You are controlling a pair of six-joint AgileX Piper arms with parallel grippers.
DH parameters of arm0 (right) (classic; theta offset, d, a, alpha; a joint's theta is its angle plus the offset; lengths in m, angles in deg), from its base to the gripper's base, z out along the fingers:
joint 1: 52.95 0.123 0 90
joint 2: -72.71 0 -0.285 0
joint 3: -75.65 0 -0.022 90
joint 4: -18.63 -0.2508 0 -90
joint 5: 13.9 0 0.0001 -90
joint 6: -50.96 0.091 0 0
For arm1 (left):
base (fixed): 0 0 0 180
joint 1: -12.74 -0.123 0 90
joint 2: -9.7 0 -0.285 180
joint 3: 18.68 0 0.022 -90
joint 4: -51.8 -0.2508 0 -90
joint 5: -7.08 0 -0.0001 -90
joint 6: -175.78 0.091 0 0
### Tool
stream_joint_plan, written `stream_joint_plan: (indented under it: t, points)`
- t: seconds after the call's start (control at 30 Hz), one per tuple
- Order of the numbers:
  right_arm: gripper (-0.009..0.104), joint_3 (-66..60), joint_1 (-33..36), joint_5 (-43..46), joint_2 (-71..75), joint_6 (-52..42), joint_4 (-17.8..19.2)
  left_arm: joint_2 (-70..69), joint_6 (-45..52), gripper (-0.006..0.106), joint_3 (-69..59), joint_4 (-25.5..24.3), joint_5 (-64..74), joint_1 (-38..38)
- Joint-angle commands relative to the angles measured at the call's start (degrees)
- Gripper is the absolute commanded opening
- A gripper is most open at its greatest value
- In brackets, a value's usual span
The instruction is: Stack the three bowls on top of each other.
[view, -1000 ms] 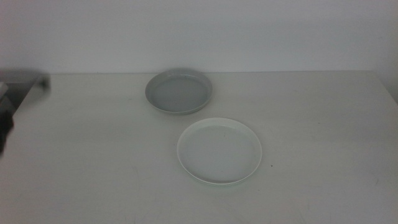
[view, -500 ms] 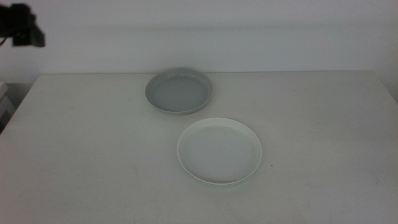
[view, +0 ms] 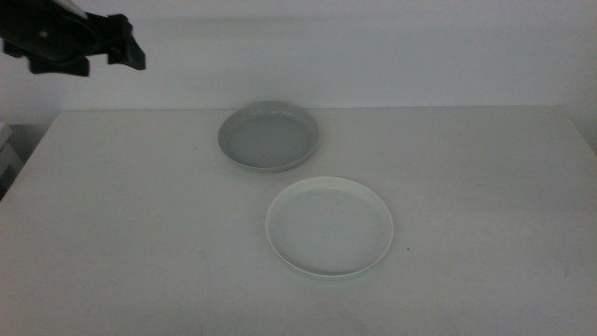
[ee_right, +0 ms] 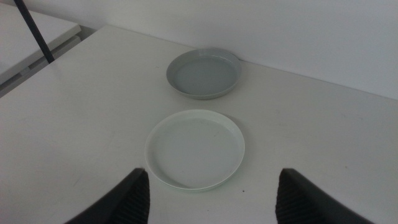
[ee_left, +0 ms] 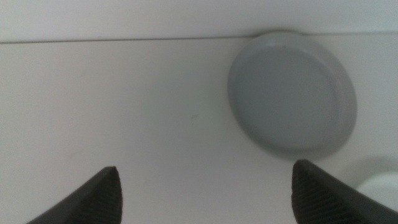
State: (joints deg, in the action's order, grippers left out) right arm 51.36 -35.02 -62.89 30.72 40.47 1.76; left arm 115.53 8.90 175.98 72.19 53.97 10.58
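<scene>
A grey bowl (view: 269,137) sits at the table's far middle. A pale white bowl (view: 329,226) sits nearer, to its right, apart from it. I see only these two dishes; a mint green one does not show separately, and I cannot tell if it lies under the white one. My left gripper (view: 126,51) hangs high over the far left corner, open and empty; its wrist view (ee_left: 205,202) shows the grey bowl (ee_left: 292,93) ahead. My right gripper (ee_right: 211,202) is open and empty, out of the middle view, back from the white bowl (ee_right: 195,149) and the grey bowl (ee_right: 204,73).
The white table (view: 140,233) ends at a pale wall at the back. A lower white surface (ee_right: 37,37) with a dark pole stands beyond the table's left edge.
My left arm has moved from the table's left edge to the far left corner and rightward toward the grey bowl. The bowls have not moved.
</scene>
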Motion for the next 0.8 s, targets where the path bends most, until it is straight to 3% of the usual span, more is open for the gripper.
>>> stream_joint_plan:
  t: [0.0, 0.13, 0.5, 0.77]
  points:
    - [0.052, 1.20, -0.05, 3.59, -0.21, -0.10, -0.36, 0.18, 0.11, 0.105, 2.09, 3.79, -6.52, -0.09]
    - [0.052, 1.20, -0.05, 3.59, -0.21, -0.10, -0.36, 5.16, 1.45, 0.105, 3.08, 9.37, -7.94, 0.43]
    - [0.052, 1.20, -0.05, 3.59, -0.21, -0.10, -0.36, 23.08, -5.10, 0.105, 17.22, 2.00, -7.24, 8.49]
    - [0.052, 1.20, -0.05, 3.59, -0.21, -0.10, -0.36, 33.02, -7.28, 0.104, 22.23, 5.08, -8.56, 9.64]
